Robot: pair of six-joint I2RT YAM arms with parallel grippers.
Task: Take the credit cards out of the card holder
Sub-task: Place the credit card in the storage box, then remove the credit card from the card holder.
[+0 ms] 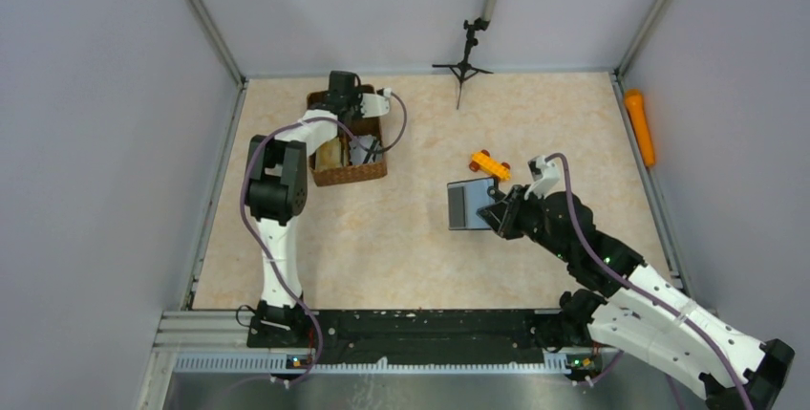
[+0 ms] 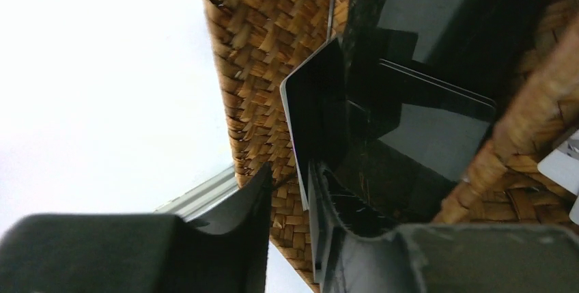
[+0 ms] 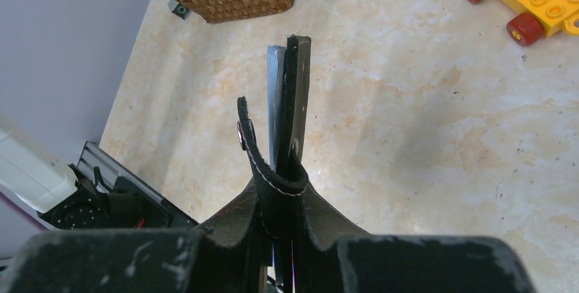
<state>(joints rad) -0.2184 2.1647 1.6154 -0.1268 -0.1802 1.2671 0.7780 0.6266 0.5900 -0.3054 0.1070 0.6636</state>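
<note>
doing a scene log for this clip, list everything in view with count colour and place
card holder: 1, black with grey-blue inside, mid table, held on edge by the right gripper
cards: at least three, dark, inside the basket
basket: 1, brown wicker, divided, far left of the table
toy car: 1, yellow-orange with red wheels, just beyond the card holder
tripod: 1, black, far edge of the table
orange cylinder: 1, orange, past the table's right edge, by the wall
table: 1, beige marbled, under it all
left gripper: 1, black, over the basket, jaws slightly apart
right gripper: 1, black, shut on the card holder
</note>
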